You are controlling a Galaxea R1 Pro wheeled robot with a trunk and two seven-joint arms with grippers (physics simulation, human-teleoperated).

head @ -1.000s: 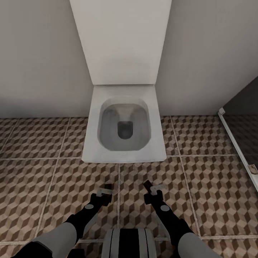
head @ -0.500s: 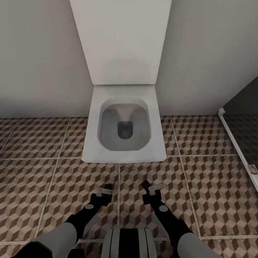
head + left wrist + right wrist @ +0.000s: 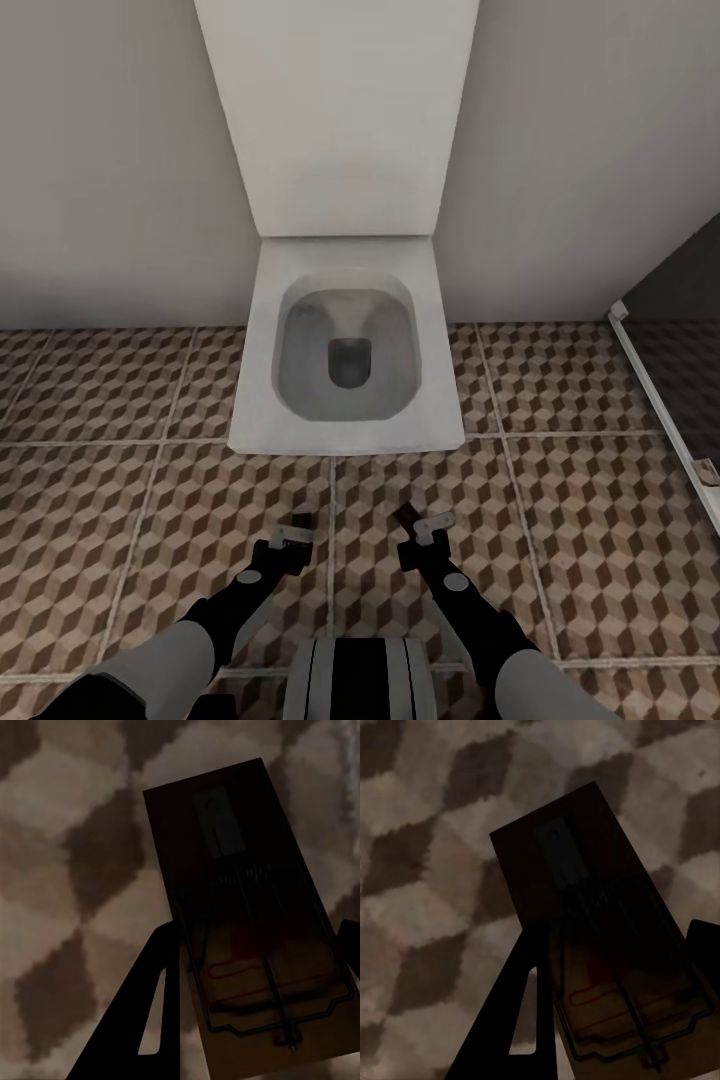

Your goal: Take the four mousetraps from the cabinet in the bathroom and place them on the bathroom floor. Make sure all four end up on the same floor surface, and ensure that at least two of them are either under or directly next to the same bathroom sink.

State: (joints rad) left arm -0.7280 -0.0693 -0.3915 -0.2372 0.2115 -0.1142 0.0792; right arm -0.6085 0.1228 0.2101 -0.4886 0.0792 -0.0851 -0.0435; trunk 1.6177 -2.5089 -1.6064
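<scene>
Each of my grippers is shut on a mousetrap and held low over the bathroom floor [image 3: 150, 500], just short of the toilet. The left gripper [image 3: 294, 532] holds a tan mousetrap [image 3: 240, 900] with a wire bar and a red spot, lying between its fingers [image 3: 146, 1027]. The right gripper [image 3: 420, 524] holds another mousetrap [image 3: 585, 907] the same way, between its fingers [image 3: 521, 1020]. Cube-pattern tiles lie behind both traps in the wrist views. The cabinet and the sink are out of view.
A white wall-hung toilet [image 3: 345, 345] with its lid up stands straight ahead against a pale wall. A white floor rail [image 3: 660, 410] with a dark panel behind it runs along the right. Tiled floor stretches to the left and right of the toilet.
The right gripper has shifted a little to the left and nearer to me with its mousetrap. The left arm and the view have stayed still.
</scene>
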